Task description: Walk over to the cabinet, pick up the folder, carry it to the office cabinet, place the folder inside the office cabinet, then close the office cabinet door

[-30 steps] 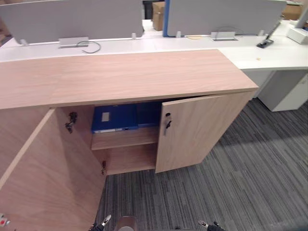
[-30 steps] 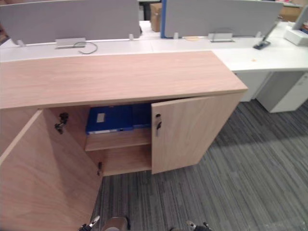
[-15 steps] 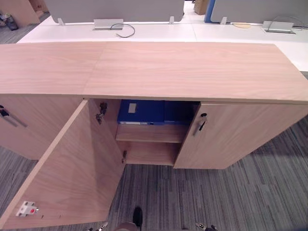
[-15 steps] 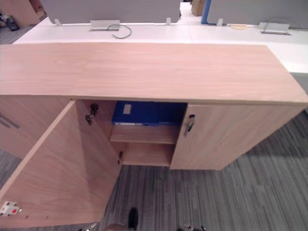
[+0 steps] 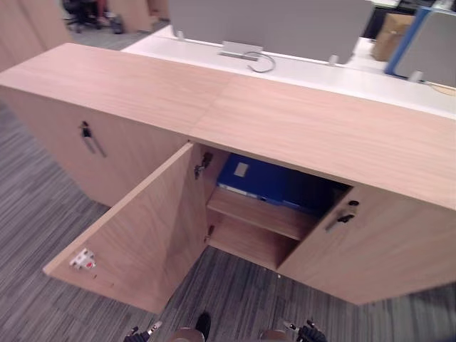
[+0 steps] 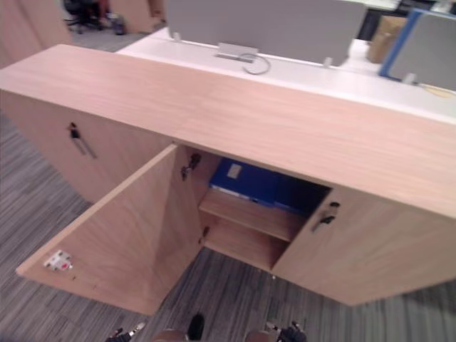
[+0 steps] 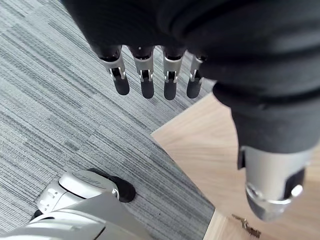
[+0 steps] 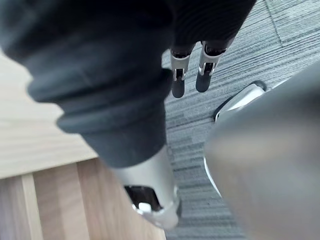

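Cabinet point(image 5: 299, 128) matt light wood; folder point(image 5: 260, 178) smooth blue plastic; carpet point(image 5: 43, 214) ribbed grey.

We're in an office, by the look: low wood-look storage cabinets point(image 5: 299, 128) w/ keys point(image 5: 344, 216) in the doors, grey striped carpet point(image 5: 43, 206), white desks point(image 5: 313, 71) behind w/ grey divider screens point(image 5: 271, 25) & a cable port point(image 5: 241, 48), plus a blue folder point(image 5: 260, 178) on a cabinet shelf.

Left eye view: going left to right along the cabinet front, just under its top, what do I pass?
First the closed door's handle → hinge of the open left door → blue folder on the upper shelf → right door's handle.
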